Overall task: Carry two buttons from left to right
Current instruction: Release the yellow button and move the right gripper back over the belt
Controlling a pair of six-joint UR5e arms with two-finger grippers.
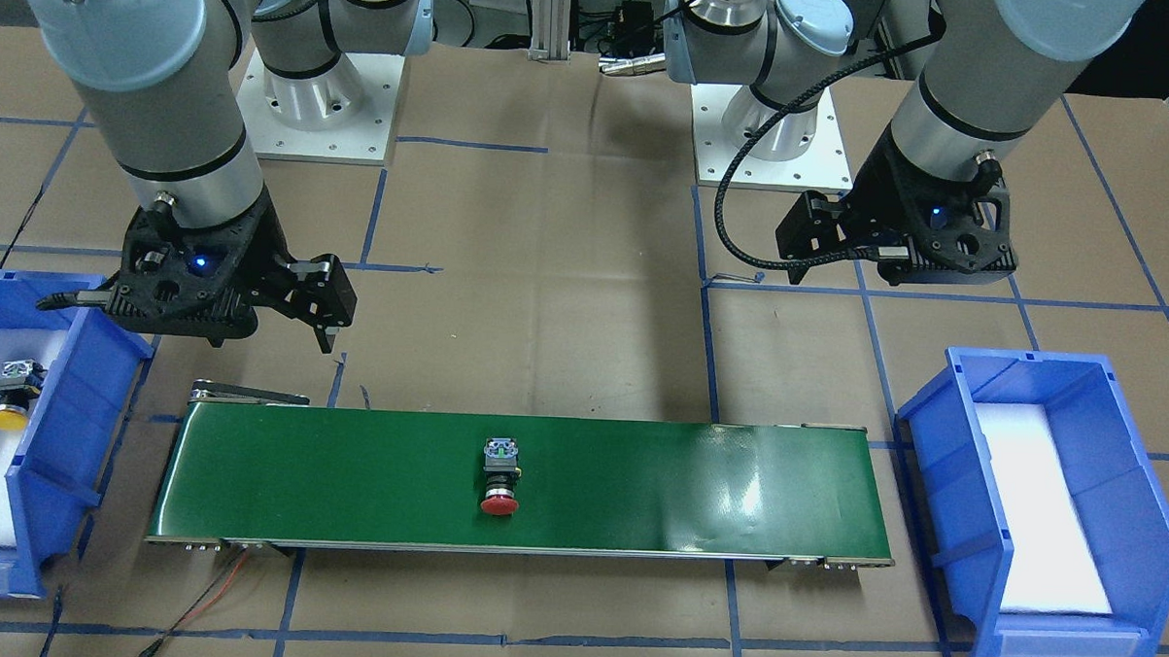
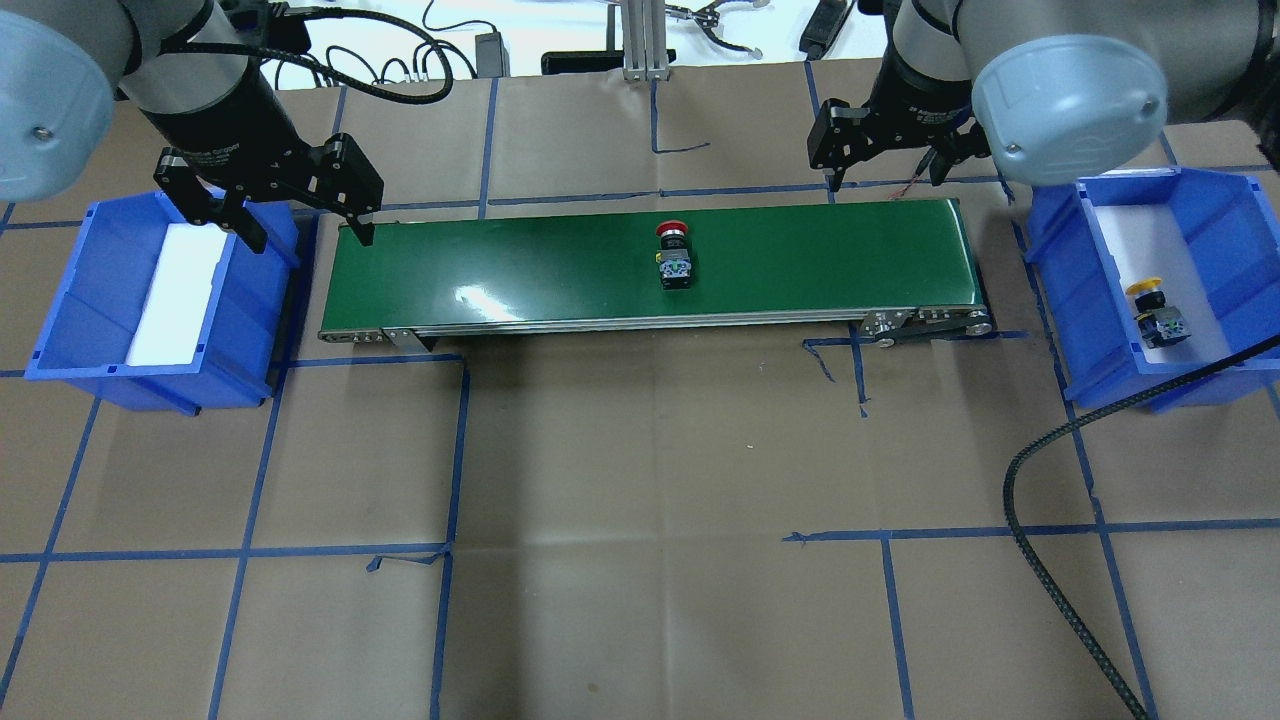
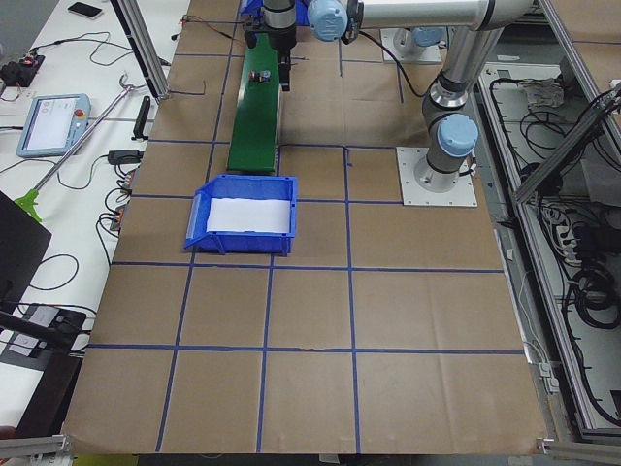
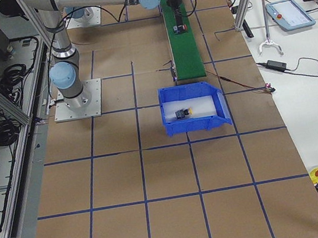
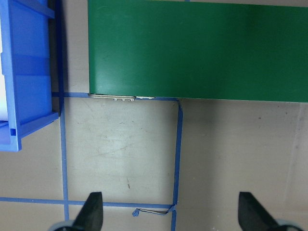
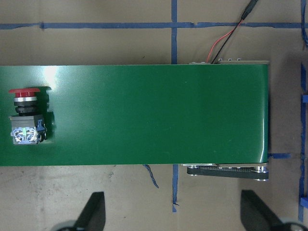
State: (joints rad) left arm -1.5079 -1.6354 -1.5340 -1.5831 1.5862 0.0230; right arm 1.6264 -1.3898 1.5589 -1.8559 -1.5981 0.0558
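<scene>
1. The yellow button (image 2: 1152, 312) lies in the right bin (image 2: 1062, 300), so it looks delivered.
2. The red button (image 2: 673, 255) sits mid-length on the conveyor (image 2: 500, 270), presumably to be carried rightward.
3. The right gripper (image 6: 172, 211) hovers near the belt's right end, spread wide and empty, probably ready to catch the red button. The left gripper (image 5: 172, 211) is likewise spread and empty.

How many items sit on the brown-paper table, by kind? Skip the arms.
Buttons: 2 (red button on the belt, yellow button in the right bin)
Blue bins: 2 (left bin, right bin)
Green conveyor belt: 1
Total: 5
</scene>
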